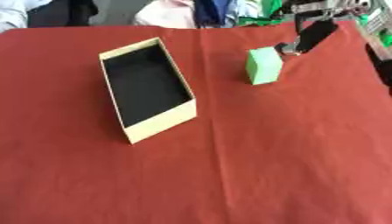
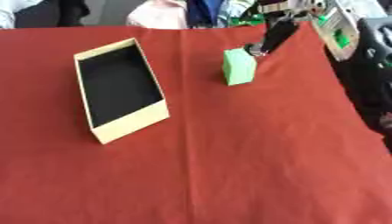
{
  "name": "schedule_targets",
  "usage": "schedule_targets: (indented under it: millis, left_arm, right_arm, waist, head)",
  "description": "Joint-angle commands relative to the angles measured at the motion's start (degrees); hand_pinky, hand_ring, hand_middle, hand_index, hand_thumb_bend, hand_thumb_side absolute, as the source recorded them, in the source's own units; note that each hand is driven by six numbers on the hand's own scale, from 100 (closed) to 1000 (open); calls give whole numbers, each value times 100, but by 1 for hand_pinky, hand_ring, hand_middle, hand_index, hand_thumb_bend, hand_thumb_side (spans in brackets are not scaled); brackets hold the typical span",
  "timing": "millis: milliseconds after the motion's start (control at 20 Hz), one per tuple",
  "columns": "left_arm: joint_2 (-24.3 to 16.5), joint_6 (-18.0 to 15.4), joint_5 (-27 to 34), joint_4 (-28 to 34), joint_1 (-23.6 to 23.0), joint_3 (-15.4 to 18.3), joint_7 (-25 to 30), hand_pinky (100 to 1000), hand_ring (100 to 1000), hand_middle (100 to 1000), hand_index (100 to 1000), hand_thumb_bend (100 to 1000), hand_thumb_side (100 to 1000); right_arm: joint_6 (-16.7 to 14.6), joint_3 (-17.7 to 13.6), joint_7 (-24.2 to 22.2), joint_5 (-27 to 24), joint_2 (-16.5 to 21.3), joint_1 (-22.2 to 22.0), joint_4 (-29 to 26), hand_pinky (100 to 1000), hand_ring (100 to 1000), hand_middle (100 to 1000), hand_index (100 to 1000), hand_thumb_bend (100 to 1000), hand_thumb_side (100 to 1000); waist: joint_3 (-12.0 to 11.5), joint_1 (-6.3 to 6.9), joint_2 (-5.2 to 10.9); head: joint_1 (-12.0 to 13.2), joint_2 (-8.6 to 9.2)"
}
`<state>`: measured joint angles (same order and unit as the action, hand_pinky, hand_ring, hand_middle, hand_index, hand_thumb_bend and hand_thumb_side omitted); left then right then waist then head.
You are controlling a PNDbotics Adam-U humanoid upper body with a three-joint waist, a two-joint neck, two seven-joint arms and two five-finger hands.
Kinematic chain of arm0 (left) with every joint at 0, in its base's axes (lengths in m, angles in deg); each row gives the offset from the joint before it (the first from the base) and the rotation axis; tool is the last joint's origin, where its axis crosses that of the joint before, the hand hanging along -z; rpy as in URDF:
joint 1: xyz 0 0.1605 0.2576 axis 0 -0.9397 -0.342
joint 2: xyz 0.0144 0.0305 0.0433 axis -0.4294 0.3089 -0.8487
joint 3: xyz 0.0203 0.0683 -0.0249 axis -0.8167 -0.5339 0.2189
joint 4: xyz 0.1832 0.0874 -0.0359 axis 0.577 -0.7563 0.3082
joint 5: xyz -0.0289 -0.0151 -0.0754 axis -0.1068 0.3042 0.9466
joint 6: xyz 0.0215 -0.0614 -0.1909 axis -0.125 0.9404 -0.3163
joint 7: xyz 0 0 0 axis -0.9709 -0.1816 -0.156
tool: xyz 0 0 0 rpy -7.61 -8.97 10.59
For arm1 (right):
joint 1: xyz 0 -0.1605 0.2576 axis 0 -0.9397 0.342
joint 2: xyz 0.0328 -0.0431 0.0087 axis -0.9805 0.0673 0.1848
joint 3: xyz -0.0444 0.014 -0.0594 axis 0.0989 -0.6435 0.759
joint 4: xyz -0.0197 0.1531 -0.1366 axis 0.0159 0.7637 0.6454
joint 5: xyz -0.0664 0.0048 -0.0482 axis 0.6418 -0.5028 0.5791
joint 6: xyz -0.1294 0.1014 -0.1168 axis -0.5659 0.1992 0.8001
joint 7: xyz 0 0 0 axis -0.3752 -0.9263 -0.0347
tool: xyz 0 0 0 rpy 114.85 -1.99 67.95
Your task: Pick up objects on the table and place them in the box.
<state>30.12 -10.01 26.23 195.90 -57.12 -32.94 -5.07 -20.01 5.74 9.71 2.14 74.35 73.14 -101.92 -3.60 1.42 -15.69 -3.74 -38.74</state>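
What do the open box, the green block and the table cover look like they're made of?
The box looks like cardboard: pale matte walls, thin edges, dark lining. The green block is matte with flat faces, perhaps foam or painted wood; unclear which. The red cover looks like cloth or paper, with a fold line and soft creases.

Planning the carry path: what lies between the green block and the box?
Only bare red tablecloth lies between the green block and the box, seen in both eye views.

The right hand (image 1: 310,37) is blurred where it nears the green block (image 1: 263,65); its fingers do not grip the block, but whether they touch it cannot be told. The arm above it runs out at the top edge. Blurred clutter at the far table edge is unreadable
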Motion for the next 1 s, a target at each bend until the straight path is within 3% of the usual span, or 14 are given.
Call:
schedule_targets:
  millis: [50,400,550,800,1000]
  left_arm:
    - [-78,-15,34,111,46,-14,23,580,579,608,745,100,356]
    - [-69,-13,37,111,54,-15,35,579,579,608,745,100,361]
    - [-62,-9,39,111,58,-14,38,579,579,608,745,100,364]
    - [-51,-7,51,111,73,-18,44,578,578,608,745,100,369]
    - [-39,-3,62,111,78,-19,50,577,578,607,744,100,371]
  right_arm:
    - [-51,-2,-1,1,175,67,-10,832,655,966,1000,204,516]
    - [0,10,-1,-129,138,-1,-1,823,658,970,1000,190,534]
    - [31,29,-1,-192,114,-27,8,826,692,979,1000,186,558]
    - [128,25,-1,-59,56,-55,102,860,839,979,1000,193,567]
    - [148,31,-1,-20,3,-70,189,862,834,978,1000,175,583]
  waist:
    - [7,13,84]
    - [1,17,73]
    - [0,15,63]
    - [-10,14,48]
    - [-30,12,34]
  head:
    - [13,25]
    - [14,32]
    - [15,37]
    - [20,50]
    - [30,56]
